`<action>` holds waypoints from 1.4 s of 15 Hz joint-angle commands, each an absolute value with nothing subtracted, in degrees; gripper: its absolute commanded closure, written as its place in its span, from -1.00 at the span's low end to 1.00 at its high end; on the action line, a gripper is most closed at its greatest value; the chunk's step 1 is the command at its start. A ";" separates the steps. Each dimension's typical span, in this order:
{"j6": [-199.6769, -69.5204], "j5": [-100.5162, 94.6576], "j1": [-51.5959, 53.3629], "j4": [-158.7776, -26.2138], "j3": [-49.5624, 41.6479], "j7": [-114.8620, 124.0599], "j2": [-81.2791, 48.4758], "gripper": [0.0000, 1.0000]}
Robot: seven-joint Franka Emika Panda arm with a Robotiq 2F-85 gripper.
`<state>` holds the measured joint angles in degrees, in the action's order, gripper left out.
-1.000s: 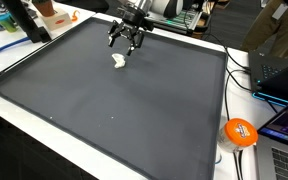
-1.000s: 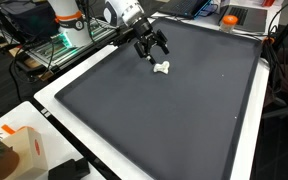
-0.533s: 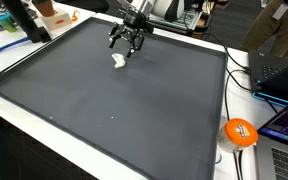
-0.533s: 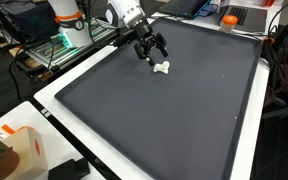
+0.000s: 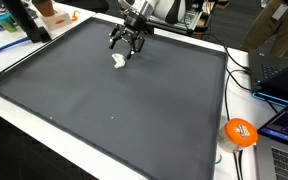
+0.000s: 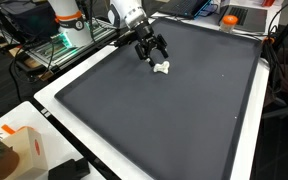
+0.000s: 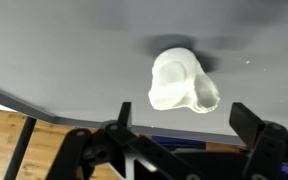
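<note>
The lump [image 5: 119, 61] lies on the mat [image 5: 114, 115] near its edge, under the pincer [image 5: 127, 46].

The surface [image 5: 134, 110] is viewed from neighbouring sides in both exterior views; the claw [image 7: 179, 125] is seen closely from the wrist.

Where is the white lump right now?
In both exterior views the white lump lies on the dark mat toward its robot-side edge, just beside the open gripper.

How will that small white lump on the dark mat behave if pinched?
The white lump looks small and probably light, so a nudge could slide it across the dark mat. Its rounded, uneven lobes may slip from the open gripper unless pinched centrally. Softness unclear.
</note>
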<state>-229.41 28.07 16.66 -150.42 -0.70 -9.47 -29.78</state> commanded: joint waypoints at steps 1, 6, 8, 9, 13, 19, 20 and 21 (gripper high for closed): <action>-230.25 30.49 18.36 -149.50 -1.51 -10.68 -31.26 -1.00; -230.35 30.90 18.83 -148.95 -1.65 -11.02 -31.96 -1.00; -230.36 30.86 18.86 -149.00 -1.73 -10.97 -31.89 -1.00; -230.37 30.61 18.71 -149.23 -1.70 -10.76 -31.45 -1.00; -225.87 28.85 17.12 -153.35 -1.38 -11.01 -24.17 -1.00; -204.62 26.92 13.93 -160.89 -1.23 -18.27 -5.50 -1.00; -200.18 29.72 14.66 -160.83 -2.10 -22.18 -3.97 -1.00; -195.52 34.10 15.23 -157.21 -2.79 -27.72 -5.19 -1.00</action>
<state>-206.27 27.95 15.02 -157.36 -1.97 -17.79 -9.98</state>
